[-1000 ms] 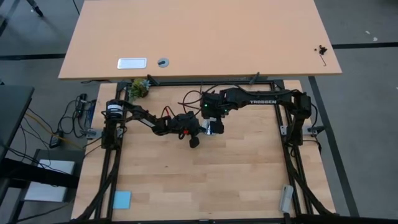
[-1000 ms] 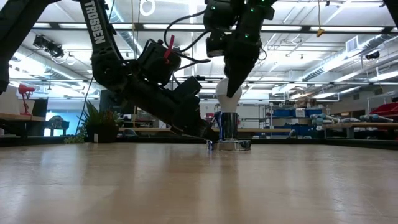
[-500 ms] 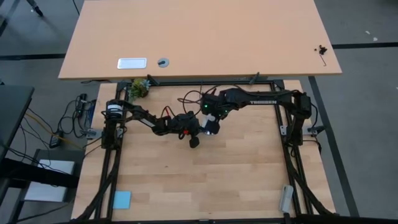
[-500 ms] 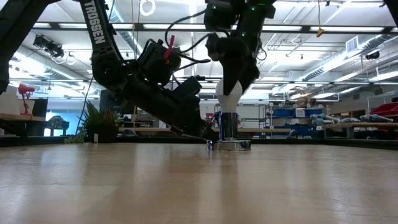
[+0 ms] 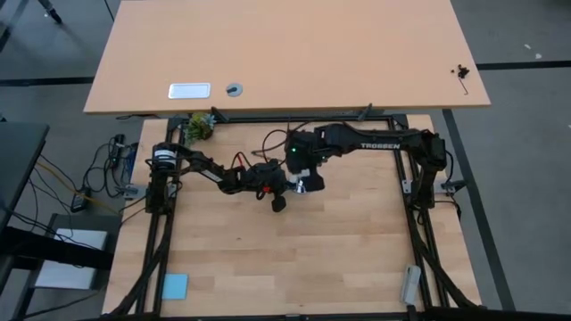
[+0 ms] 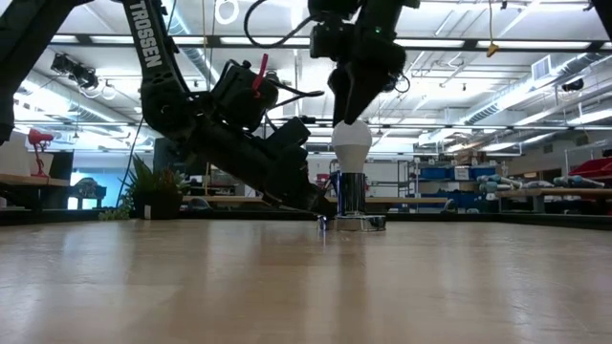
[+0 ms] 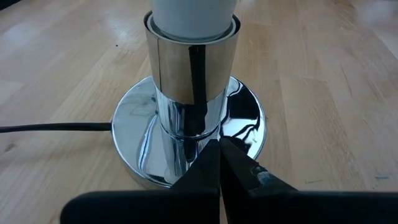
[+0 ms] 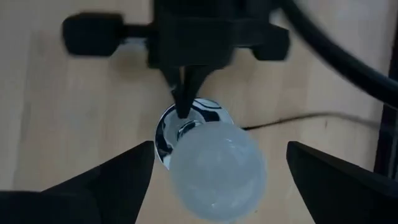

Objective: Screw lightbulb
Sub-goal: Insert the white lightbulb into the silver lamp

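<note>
Right tool spread off lightbulb; left tool pressing socket.

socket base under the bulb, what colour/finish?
Mirror-polished silver chrome socket base, with a black cord leaving it. Left wrist view shows it best.

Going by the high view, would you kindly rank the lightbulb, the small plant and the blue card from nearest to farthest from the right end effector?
1. Lightbulb, directly beneath the right end effector.
2. Small plant, at the table's far left edge.
3. Blue card, near left corner.
</note>
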Controlling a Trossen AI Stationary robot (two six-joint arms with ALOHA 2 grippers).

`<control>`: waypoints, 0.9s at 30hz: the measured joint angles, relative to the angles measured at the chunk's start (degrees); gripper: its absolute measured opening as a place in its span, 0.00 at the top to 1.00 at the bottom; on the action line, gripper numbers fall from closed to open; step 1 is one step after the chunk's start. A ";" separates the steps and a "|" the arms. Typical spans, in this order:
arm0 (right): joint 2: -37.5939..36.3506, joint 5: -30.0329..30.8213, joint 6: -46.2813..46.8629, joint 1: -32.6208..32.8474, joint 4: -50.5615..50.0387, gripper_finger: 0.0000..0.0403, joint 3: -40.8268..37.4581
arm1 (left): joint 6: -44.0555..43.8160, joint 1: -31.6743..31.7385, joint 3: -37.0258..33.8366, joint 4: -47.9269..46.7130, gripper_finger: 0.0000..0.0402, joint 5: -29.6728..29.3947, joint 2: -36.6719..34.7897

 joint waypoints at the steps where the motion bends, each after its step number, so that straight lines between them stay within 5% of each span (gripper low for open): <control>1: 0.00 0.00 -1.91 0.15 0.15 0.09 -0.47 | 0.00 0.00 0.00 0.00 0.99 0.00 0.00; 14: 0.00 3.16 0.99 0.43 2.01 0.30 -2.52 | 0.00 0.00 0.00 0.00 0.99 0.00 0.00; 24: -0.24 4.84 35.85 0.48 2.11 0.39 -2.41 | 0.00 0.00 0.00 0.00 0.99 0.00 0.00; 27: -0.24 3.47 36.52 0.40 2.24 0.36 -2.41 | 0.00 0.00 0.00 0.00 0.99 0.00 0.00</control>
